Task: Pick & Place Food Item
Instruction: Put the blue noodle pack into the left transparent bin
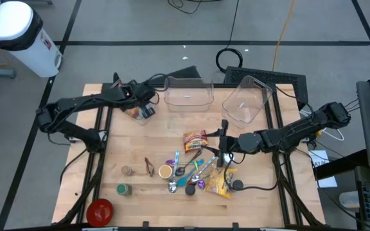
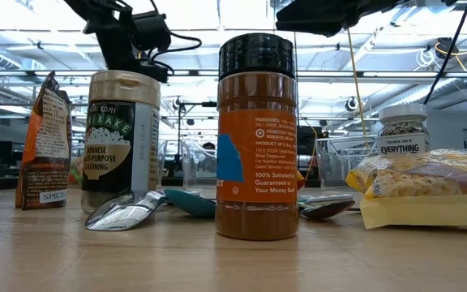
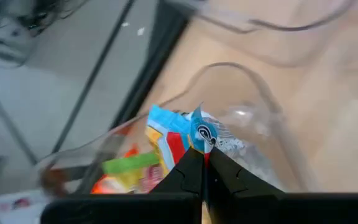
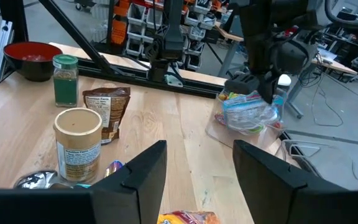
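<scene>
Your left gripper [image 3: 204, 163], upper left of frame, pinches shut on the colourful crinkly snack packet [image 3: 178, 138] over the clear plastic tub [image 1: 135, 113]; releasing off-centre risks spilling it onto the bench [image 1: 262, 186], while your right gripper [image 4: 194, 158] waits half-open, empty.

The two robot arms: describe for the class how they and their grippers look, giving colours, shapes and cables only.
Both arms are dark, nearly black, built of slim jointed segments. The left gripper and the right gripper each end in two flat, black, wedge-shaped fingers. Thin black cables trail along the arms, and a white cable lies by the right arm's base. No markings can be made out.
</scene>
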Tool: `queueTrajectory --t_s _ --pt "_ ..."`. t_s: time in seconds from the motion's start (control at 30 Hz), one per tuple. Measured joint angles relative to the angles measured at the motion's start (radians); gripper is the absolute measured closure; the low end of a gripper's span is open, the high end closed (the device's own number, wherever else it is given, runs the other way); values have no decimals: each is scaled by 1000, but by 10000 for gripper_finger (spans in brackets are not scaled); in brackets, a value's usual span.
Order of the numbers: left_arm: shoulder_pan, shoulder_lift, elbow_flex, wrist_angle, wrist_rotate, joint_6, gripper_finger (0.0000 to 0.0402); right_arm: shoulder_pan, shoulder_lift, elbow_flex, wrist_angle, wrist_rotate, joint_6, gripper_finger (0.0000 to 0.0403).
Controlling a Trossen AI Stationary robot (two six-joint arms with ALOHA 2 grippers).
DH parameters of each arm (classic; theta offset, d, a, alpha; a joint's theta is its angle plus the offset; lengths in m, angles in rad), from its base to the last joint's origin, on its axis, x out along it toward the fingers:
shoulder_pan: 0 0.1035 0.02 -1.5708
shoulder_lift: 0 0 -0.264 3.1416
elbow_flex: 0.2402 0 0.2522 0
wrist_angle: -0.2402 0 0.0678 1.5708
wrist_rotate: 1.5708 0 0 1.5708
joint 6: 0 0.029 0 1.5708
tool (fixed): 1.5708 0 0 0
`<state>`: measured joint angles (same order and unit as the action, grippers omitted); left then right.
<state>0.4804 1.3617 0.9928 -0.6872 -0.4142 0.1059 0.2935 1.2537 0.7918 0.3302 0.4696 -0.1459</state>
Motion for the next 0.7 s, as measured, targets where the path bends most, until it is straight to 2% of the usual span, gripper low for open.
queueTrajectory --t_s 0.13,0.27,0.7 --pt "-19 0 0 -16 44 37 386 0 0 0 0 0 0 230" --pt "-29 0 0 -32 48 70 396 0 0 0 0 0 0 231" --pt "-30 0 0 -29 116 -6 393 0 0 0 0 0 0 232"
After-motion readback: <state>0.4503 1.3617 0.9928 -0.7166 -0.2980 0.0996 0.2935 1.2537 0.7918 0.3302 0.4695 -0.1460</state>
